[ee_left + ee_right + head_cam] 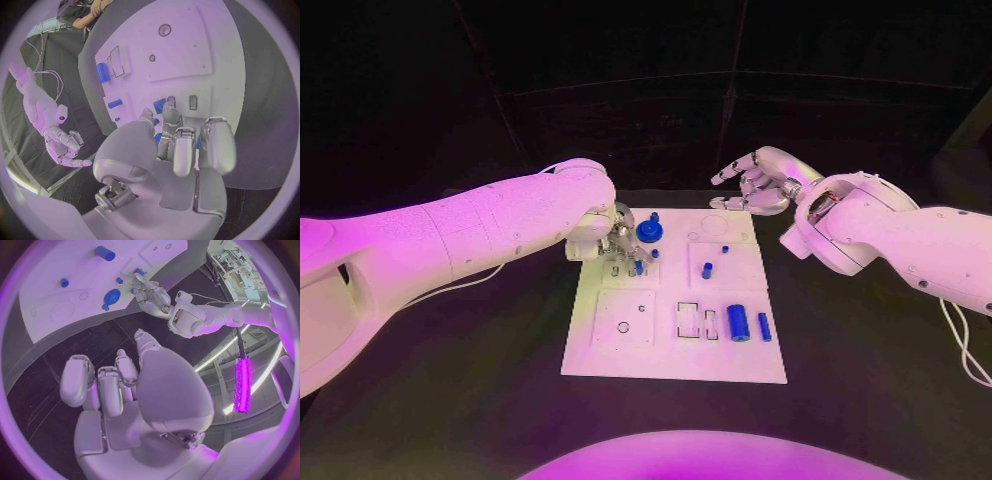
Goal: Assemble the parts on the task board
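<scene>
Several blue parts (737, 322) on white task board (733, 366), mid-bench | left hand (620, 243) reaching for a small part (639, 266) at far-left corner | right hand (754, 185) released, hovering beyond board | parts look light, stiff, slippery: pinch sides.

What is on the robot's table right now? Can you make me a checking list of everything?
Surface: black table, bare around the board.
Job's things: white task board in the middle; a fat blue cylinder and a thinner blue pin lie on its near right part; a small blue peg at mid-board; a round blue knobbed part at the far left.
Clutter: nothing seen.
Hands: left hand is down over the board's far left part, fingertips at small blue pieces; whether it grips one cannot be told. Right hand hovers beyond the board's far edge, fingers curled, holding nothing.
Cables: a thin white cable runs along the left arm.
Surroundings: dark.
</scene>
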